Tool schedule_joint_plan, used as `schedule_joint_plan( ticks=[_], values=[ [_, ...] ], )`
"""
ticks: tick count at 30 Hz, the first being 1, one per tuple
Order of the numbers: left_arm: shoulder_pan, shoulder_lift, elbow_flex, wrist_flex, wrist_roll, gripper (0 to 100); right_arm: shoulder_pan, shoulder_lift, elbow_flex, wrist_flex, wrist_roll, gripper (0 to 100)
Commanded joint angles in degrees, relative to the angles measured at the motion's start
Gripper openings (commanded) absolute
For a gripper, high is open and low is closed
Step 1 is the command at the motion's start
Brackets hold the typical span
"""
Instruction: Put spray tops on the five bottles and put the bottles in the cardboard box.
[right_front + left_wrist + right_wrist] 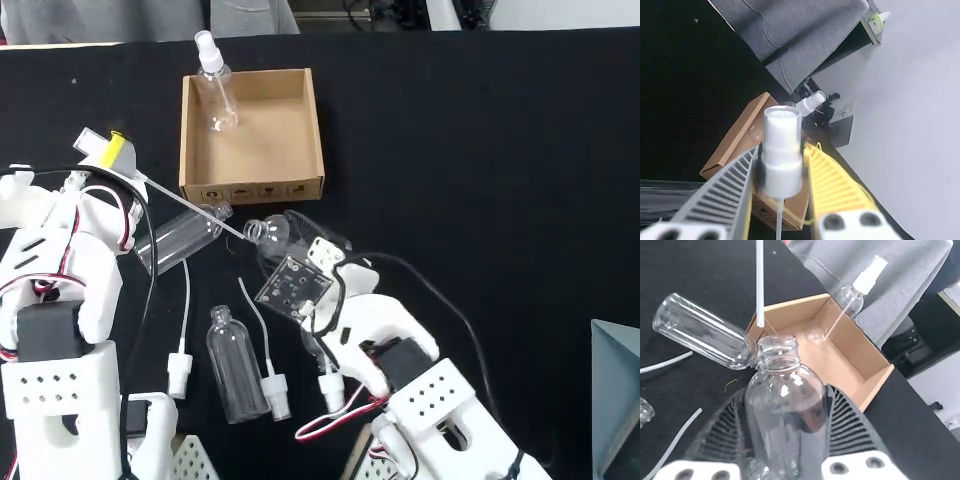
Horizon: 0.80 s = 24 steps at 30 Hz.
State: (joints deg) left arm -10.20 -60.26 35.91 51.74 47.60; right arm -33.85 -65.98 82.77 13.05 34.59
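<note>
left end effector (781,162) clamped on spray top (782,132), right end effector (786,407) clamped on bottle (777,357). we should centre the tube (760,285) over its neck first.

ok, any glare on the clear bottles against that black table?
High view: the loose bottle reads mainly by white highlights on the black table. Right wrist view: glints streak the held bottle. Left wrist view: pale wall is bright, white spray top evenly lit, no glare.
</note>
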Motion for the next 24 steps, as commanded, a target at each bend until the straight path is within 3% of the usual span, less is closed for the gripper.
schedule_joint_plan(
  ticks=[1, 9, 16, 24],
  values=[
    [-0.4, -1.5, -1.4, -1.5, 0.5, 3, -1.7, -2.3, -0.4, -1.4, 0.8, 1.1],
    [-0.6, -1.5, -1.1, -1.7, 0.4, 3, -3.1, -2.3, 0.0, -1.3, 0.8, 1.1],
    [-0.7, -1.5, 4.2, -8.8, 0.4, 3, -2.9, -2.3, 0.1, -1.5, 0.4, 1.1],
    [0.0, -1.5, 4.8, -8.7, 0.2, 3, -2.7, -2.3, 0.0, -1.6, 0.4, 1.1]
  ],
)
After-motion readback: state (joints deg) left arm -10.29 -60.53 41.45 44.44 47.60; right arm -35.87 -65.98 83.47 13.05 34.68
